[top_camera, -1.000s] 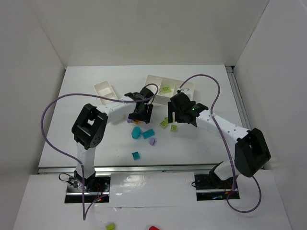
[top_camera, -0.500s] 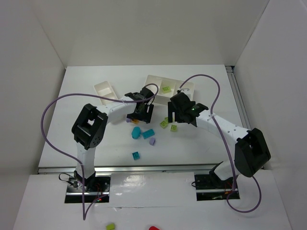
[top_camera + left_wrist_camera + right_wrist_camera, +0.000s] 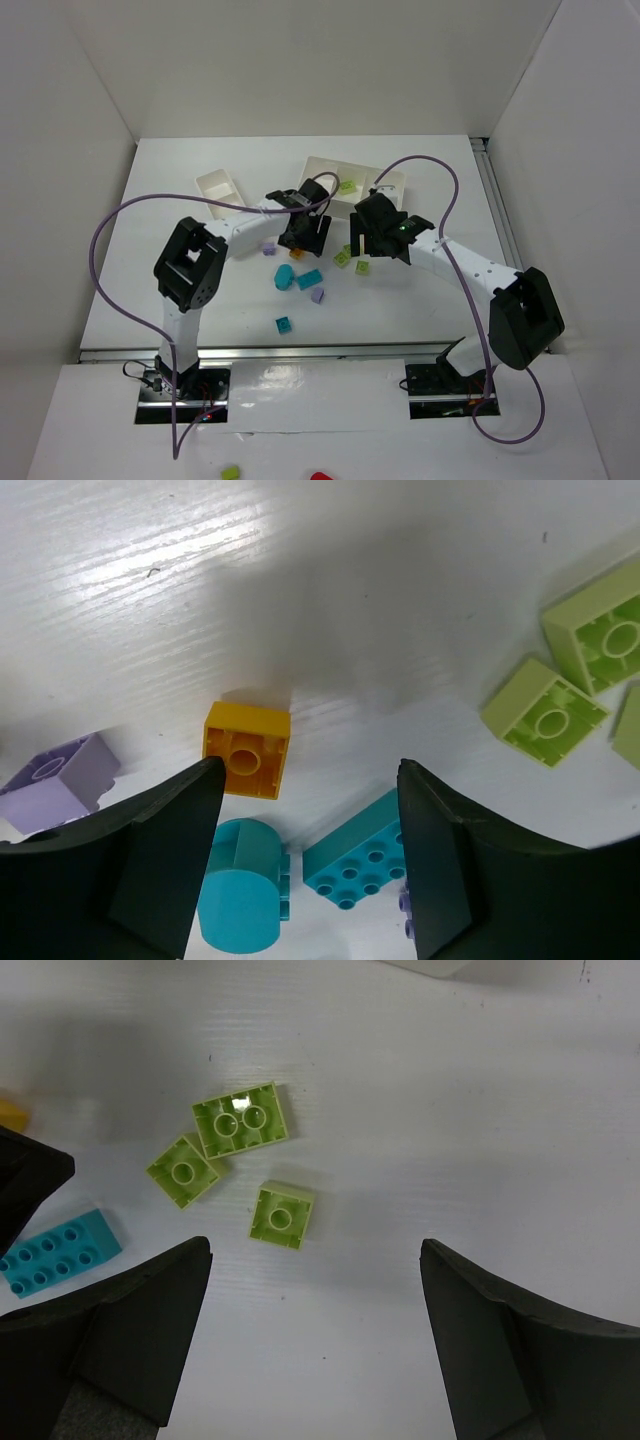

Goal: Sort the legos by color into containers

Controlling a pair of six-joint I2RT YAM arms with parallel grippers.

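1. Plainly, the left jaws stand released above the counter [image 3: 420, 590] with nothing clamped. The orange lego [image 3: 246, 748] lies flat just ahead of the gap, over toward the left-hand finger and close beside its tip.
2. That brick is square, so it has no long axis to line up with. By my reading, the next move needs a small sideways shift toward it, not a turn of the wrist.
3. A teal round piece [image 3: 240, 898] and a teal brick [image 3: 352, 865] show between the fingers, nearer the wrist. A careless close could catch one of them instead.
4. The right jaws are released too, wide and empty. The small lime lego [image 3: 281, 1213] lies ahead of them, left of the gap's middle. The two-hole lime brick [image 3: 240, 1118] lies farther out, its long axis running roughly across the view.
5. The left arm is nearer the orange lego and the right arm nearer the limes.
6. The wider tray [image 3: 325, 165], with one lime piece [image 3: 347, 186] inside, lies beyond both arms. The slim tray [image 3: 220, 188] lies off to the left.
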